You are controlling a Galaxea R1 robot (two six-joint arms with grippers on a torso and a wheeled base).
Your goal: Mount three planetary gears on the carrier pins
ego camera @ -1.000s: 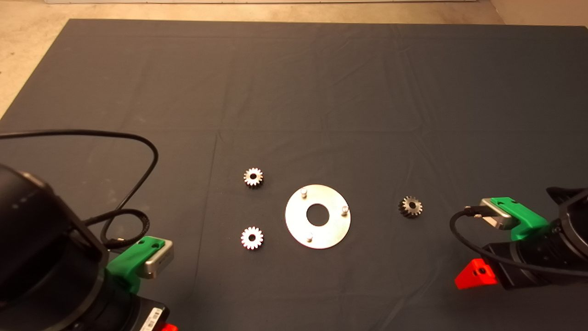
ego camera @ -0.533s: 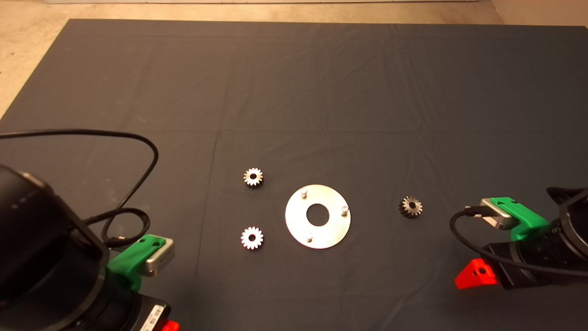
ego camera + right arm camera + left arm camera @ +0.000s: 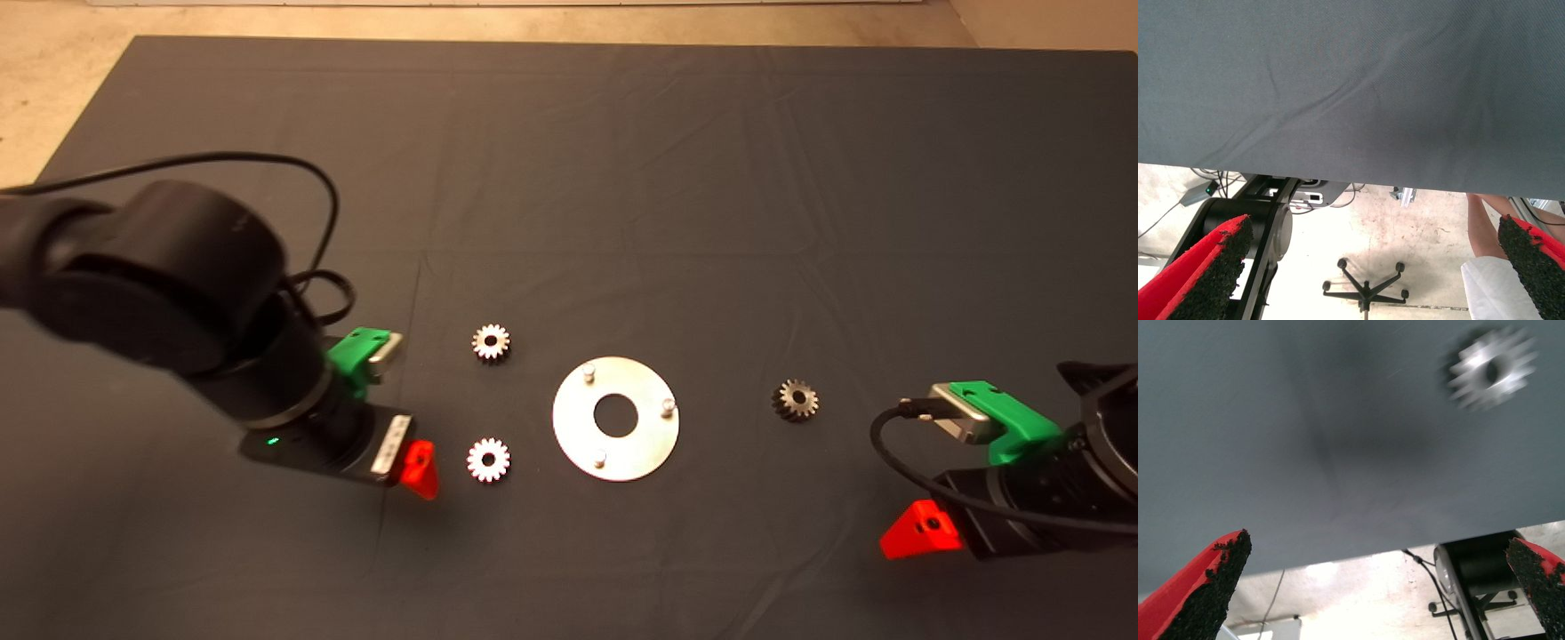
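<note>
Three planetary gears lie flat on the dark mat, none on a pin. Two are bright silver: the rear silver gear (image 3: 491,342) lies toward the mat's far edge, the front silver gear (image 3: 488,460) toward its near edge, both on the left side of the carrier disc (image 3: 640,440). The dark grey gear (image 3: 795,399) lies well apart on the disc's right side. The disc is flat, round and shiny, with a large central hole, near the middle of the mat. Its three carrier pins (image 3: 588,374) stand upright, evenly spaced, all bare.
</note>
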